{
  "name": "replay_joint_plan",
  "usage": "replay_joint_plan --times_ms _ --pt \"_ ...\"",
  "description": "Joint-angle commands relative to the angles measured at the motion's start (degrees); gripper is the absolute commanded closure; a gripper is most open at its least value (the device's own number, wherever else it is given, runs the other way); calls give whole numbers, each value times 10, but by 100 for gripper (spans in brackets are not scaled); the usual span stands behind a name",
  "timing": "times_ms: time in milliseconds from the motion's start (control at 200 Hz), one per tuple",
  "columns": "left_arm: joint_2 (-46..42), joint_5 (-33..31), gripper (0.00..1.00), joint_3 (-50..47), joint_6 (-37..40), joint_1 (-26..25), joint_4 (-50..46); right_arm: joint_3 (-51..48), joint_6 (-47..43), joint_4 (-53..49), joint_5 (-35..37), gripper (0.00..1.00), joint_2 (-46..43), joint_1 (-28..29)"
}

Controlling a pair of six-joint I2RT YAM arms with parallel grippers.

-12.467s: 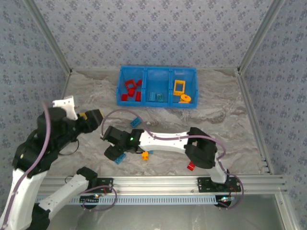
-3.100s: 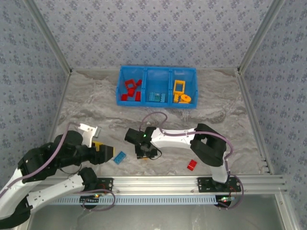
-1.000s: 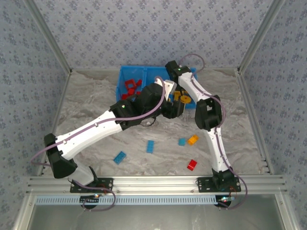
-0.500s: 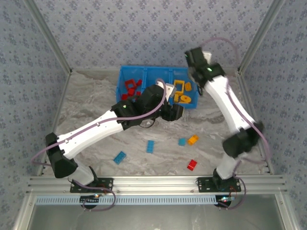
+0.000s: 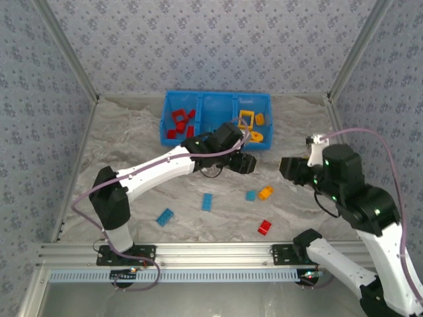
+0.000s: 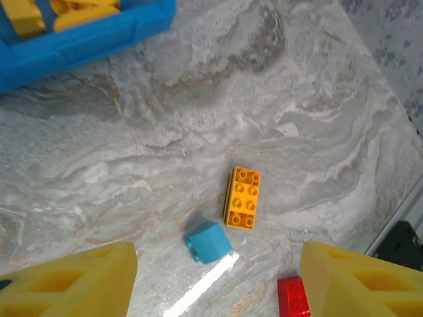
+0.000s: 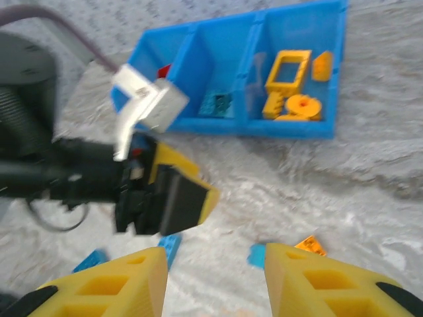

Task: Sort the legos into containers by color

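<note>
The blue tray (image 5: 169, 110) stands at the back with three compartments: red legos (image 5: 179, 121) on the left, a yellow frame (image 5: 247, 119) and orange pieces on the right. The middle compartment is partly hidden by my left arm. Loose on the table lie two blue bricks (image 5: 164, 216) (image 5: 207, 202), a small blue one (image 5: 250, 195) (image 6: 208, 242), an orange one (image 5: 266, 193) (image 6: 242, 197) and a red one (image 5: 264, 227) (image 6: 293, 297). My left gripper (image 5: 242, 162) (image 6: 218, 281) hangs open above the small blue and orange bricks. My right gripper (image 5: 286, 167) (image 7: 215, 284) is open and empty, to the right of them.
In the right wrist view the left gripper's black and yellow fingers (image 7: 175, 195) hang between that camera and the tray (image 7: 338, 72). Metal frame rails run along the table's sides (image 5: 347, 155) and near edge (image 5: 211, 251).
My right arm has swung back from above the tray's right compartment to the right side of the table. An orange piece now lies beside the yellow frame. My left gripper shifted a long way right.
</note>
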Motion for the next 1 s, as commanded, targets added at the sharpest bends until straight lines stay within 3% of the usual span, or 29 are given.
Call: replay_joint_plan --times_ms 0,135,310,555,784,999 --pt "21 20 34 11 30 -27 -11 -1 -14 -44 -108 56 -20 4" --pt "51 14 36 20 47 -57 -35 14 -9 -43 -193 55 -37 4" --pt "82 -1 34 35 44 -112 -78 78 -15 -70 -196 54 -32 4" --pt "142 -79 31 71 3 -207 -131 128 0 -76 -286 50 -24 4" --pt "241 -147 29 198 -36 -253 -226 182 27 -189 -236 51 -6 4" --pt "292 -183 27 246 -81 -253 -255 164 44 -173 -237 51 -21 4"
